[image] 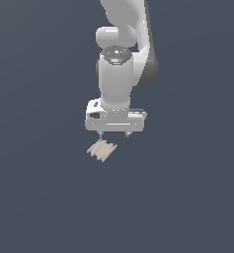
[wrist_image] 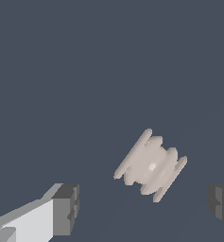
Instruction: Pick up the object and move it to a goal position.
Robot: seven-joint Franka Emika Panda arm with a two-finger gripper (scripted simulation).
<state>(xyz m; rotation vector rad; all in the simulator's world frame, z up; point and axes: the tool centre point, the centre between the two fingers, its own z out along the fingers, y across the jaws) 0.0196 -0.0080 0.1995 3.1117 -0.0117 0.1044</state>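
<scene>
Wrist view shows the gripper [wrist_image: 144, 205] with its two fingers spread wide apart and nothing between them. One fingertip [wrist_image: 66, 208] has a dark grey pad on a white body, and the other fingertip [wrist_image: 221, 204] is only partly visible at the edge of the picture. The object [wrist_image: 151, 164], a small pale beige-pink piece with several parallel ridges, lies on the dark blue-grey surface [wrist_image: 85, 71]. It sits beyond the gap between the fingers, closer to the partly visible one, and it touches neither of them. Its ridges run at a slant to the line between the two fingers.

In the exterior view, the gripper [image: 114, 134] points straight down under the white arm [image: 119, 74]. The object [image: 101, 149] lies flat on the surface [image: 39, 197], just below the short dark fingertips and slightly toward the exterior view's left. A small gap separates it from the fingertips.
</scene>
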